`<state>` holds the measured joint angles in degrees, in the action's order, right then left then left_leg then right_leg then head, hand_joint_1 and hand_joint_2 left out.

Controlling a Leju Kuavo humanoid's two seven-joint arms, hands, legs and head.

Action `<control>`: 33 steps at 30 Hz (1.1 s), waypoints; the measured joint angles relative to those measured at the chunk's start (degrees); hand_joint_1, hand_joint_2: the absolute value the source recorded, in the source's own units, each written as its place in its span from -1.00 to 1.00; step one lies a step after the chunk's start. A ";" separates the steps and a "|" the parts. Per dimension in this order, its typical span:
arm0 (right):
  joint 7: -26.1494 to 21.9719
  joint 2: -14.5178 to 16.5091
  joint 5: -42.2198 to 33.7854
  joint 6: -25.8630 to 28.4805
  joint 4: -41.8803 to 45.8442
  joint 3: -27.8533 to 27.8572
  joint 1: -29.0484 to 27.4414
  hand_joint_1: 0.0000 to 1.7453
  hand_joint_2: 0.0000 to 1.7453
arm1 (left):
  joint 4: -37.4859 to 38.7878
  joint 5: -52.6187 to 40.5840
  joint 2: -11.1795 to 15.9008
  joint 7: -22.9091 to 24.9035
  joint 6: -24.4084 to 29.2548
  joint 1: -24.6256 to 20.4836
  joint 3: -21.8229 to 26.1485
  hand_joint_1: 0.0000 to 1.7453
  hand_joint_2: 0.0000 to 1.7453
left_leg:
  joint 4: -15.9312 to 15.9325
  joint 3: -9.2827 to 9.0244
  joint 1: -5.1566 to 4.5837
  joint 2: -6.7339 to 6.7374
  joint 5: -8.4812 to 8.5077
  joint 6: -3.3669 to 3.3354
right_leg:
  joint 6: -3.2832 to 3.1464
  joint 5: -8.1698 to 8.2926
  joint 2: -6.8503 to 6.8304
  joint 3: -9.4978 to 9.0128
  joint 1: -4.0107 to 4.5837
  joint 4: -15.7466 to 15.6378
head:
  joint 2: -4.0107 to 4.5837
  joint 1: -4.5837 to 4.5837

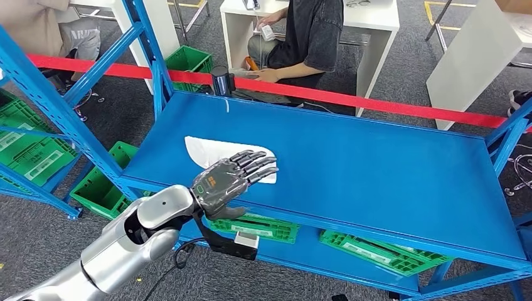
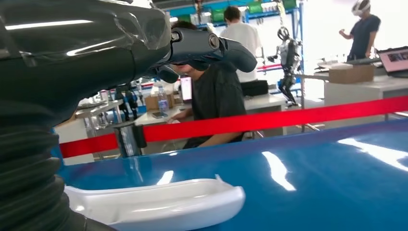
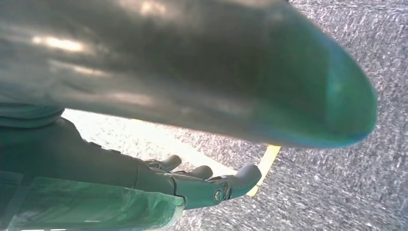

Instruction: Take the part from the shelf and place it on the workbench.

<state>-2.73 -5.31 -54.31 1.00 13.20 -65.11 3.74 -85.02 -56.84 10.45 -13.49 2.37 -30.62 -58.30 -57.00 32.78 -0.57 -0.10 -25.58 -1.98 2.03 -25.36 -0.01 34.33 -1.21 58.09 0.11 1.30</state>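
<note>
Item: flat white moulded plastic part (image 1: pixel 207 152) — lies near the blue metal shelf's (image 1: pixel 376 169) front-left edge. Left robot hand (image 1: pixel 233 177) hovers above, fingers spread, empty. Advice: lower squarely, grip both long edges before lifting.

A silver robot arm reaches in from the lower left, its left hand (image 1: pixel 233 176) held flat with fingers spread above a white part (image 1: pixel 204 149) lying on a blue shelf (image 1: pixel 376 169). A red tape (image 1: pixel 376 103) runs across behind the shelf, where a seated person (image 1: pixel 301 41) in a dark shirt sits at a white desk (image 1: pixel 376 19). Green crates (image 1: pixel 100 188) sit on lower levels.
</note>
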 joint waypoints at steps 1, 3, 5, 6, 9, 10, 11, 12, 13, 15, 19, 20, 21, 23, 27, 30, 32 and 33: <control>0.03 -0.01 0.04 -0.13 0.00 0.00 0.07 -1.00 -1.00 | 0.36 0.25 -0.33 0.10 -0.38 -0.32 -0.13 -1.00 1.00 | -0.12 0.12 -0.07 0.01 -0.06 0.19 | -0.40 0.06 0.06 -0.03 0.14 -0.13 | 0.00 0.03; 0.19 -0.01 0.21 -0.36 0.01 0.00 0.12 -1.00 -1.00 | 1.08 0.69 -0.90 0.28 -1.00 -0.84 -0.28 -1.00 1.00 | -0.37 0.35 0.14 0.03 -0.24 0.55 | -0.98 0.30 0.17 0.04 0.00 -0.27 | 0.00 0.02; 0.37 -0.08 0.45 -0.49 0.02 0.00 0.27 -1.00 -1.00 | 1.72 1.20 -1.35 0.55 -1.60 -1.44 -0.27 -1.00 1.00 | -2.98 1.59 0.42 0.03 -2.08 1.21 | -1.51 0.46 0.21 0.01 -0.35 -0.42 | 0.00 0.11; 0.42 -0.11 0.59 -0.55 0.02 -0.01 0.38 -1.00 -1.00 | 2.06 1.44 -1.52 0.71 -1.92 -1.73 -0.26 -1.00 1.00 | -6.00 2.99 0.60 0.04 -3.79 1.60 | -1.67 0.50 0.22 0.03 -0.42 -0.44 | 0.00 0.17; 0.66 -0.13 0.89 -0.63 0.02 -0.10 0.58 -1.00 -1.00 | 3.43 1.91 -2.07 1.12 -2.69 -2.11 -0.25 -1.00 1.00 | -16.40 7.79 1.06 0.05 -7.84 2.31 | -1.83 0.52 0.22 0.16 -0.36 -0.40 | 0.00 0.23; 0.77 -0.13 0.93 -0.63 0.02 -0.14 0.61 -1.00 -1.00 | 3.86 2.04 -2.26 1.18 -2.84 -2.15 -0.22 -1.00 1.00 | -16.87 8.01 1.13 0.05 -7.42 2.31 | -1.83 0.53 0.23 0.15 -0.34 -0.39 | 0.00 0.23; 0.87 -0.13 0.99 -0.63 0.02 -0.17 0.65 -1.00 -1.00 | 4.20 2.15 -2.43 1.22 -2.94 -2.24 -0.19 -1.00 1.00 | -14.90 7.05 1.16 0.04 -5.98 2.17 | -1.82 0.53 0.26 0.11 -0.33 -0.38 | 0.00 0.23; 0.93 -0.13 1.04 -0.63 0.03 -0.19 0.71 -1.00 -1.00 | 4.46 2.26 -2.67 1.26 -3.02 -2.41 -0.10 -1.00 1.00 | -11.15 5.15 1.15 0.03 -3.95 1.88 | -1.81 0.53 0.30 0.04 -0.29 -0.39 | 0.00 0.23; 0.96 -0.11 1.08 -0.63 0.04 -0.20 0.80 -1.00 -1.00 | 4.64 2.34 -2.91 1.31 -3.07 -2.65 0.02 -1.00 1.00 | -6.98 3.00 1.07 0.01 -2.33 1.49 | -1.76 0.55 0.33 -0.01 -0.24 -0.41 | 0.00 0.22; 0.98 -0.08 1.15 -0.64 0.08 -0.24 1.04 -1.00 -1.00 | 4.98 2.51 -3.43 1.43 -3.18 -3.20 0.27 -1.00 1.00 | -1.34 0.22 0.76 -0.01 -0.79 0.77 | -1.47 0.70 0.36 0.12 -0.01 -0.40 | 0.00 0.20; 1.00 -0.08 1.33 -0.73 0.13 -0.32 1.22 -1.00 -1.00 | 5.62 2.75 -4.13 1.72 -3.56 -3.67 0.86 -1.00 1.00 | 0.60 -0.50 0.58 0.11 -0.15 -0.33 | -0.55 0.81 0.27 0.74 -0.07 -0.24 | 0.00 0.18; 1.00 -0.10 1.35 -0.74 0.13 -0.34 1.23 -1.00 -1.00 | 5.74 2.80 -4.40 1.76 -3.64 -3.83 1.01 -1.00 1.00 | 1.10 -0.72 0.67 0.17 0.24 -0.66 | -0.57 0.04 0.24 1.47 -0.07 1.17 | 0.00 0.14; 1.00 -0.14 1.37 -0.74 0.13 -0.36 1.25 -1.00 -1.00 | 5.88 2.81 -4.67 1.79 -3.69 -3.98 1.11 -1.00 1.00 | 1.46 -0.91 0.75 0.22 0.55 -0.88 | -0.74 -1.28 0.21 2.79 -0.09 3.90 | 0.00 0.08; 1.01 -0.22 1.40 -0.74 0.13 -0.40 1.25 -1.00 -1.00 | 6.27 2.87 -4.97 1.89 -3.88 -4.14 1.14 -1.00 1.00 | 1.47 -0.74 0.54 0.25 0.67 -1.02 | -1.05 -4.40 0.19 6.34 -0.11 11.65 | 0.00 0.00; 1.01 -0.46 1.54 -0.74 0.13 -0.61 1.24 -1.00 -1.00 | 7.68 3.57 -5.59 2.68 -4.83 -4.13 1.37 -1.00 1.00 | 1.05 -0.60 0.43 0.11 0.50 -0.83 | 0.48 -3.00 0.09 5.32 -0.27 10.25 | 0.00 -0.01; 1.03 -0.56 1.78 -0.71 0.14 -0.73 1.54 -1.00 -1.00 | 9.23 4.01 -6.41 3.22 -5.26 -4.39 1.84 -1.00 1.00 | 0.15 -0.21 0.20 0.01 -0.04 -0.11 | 0.49 -0.11 -0.05 0.36 -0.24 0.46 | 0.00 0.02; 1.15 -0.54 1.93 -0.64 0.15 -0.79 1.69 -1.00 -1.00 | 10.59 4.13 -6.91 3.47 -5.47 -4.55 2.16 -1.00 1.00 | -0.15 0.10 0.06 0.03 -0.17 0.24 | -0.31 0.08 0.07 0.09 0.01 -0.14 | 0.00 0.06; 1.22 -0.51 1.98 -0.61 0.16 -0.81 1.73 -1.00 -1.00 | 11.22 4.19 -7.15 3.55 -5.52 -4.59 2.33 -1.00 1.00 | -0.24 0.23 0.16 0.05 -0.25 0.40 | -0.60 0.14 0.12 0.15 -0.08 -0.09 | 0.00 0.06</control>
<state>-1.50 -5.82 -52.33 0.39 13.36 -65.93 5.46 -73.80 -52.65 3.30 -9.94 -3.15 -35.21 -55.97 -57.25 33.01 -0.42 -0.06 -25.83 -1.58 1.44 -25.22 0.11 34.48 -1.29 58.00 0.11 1.35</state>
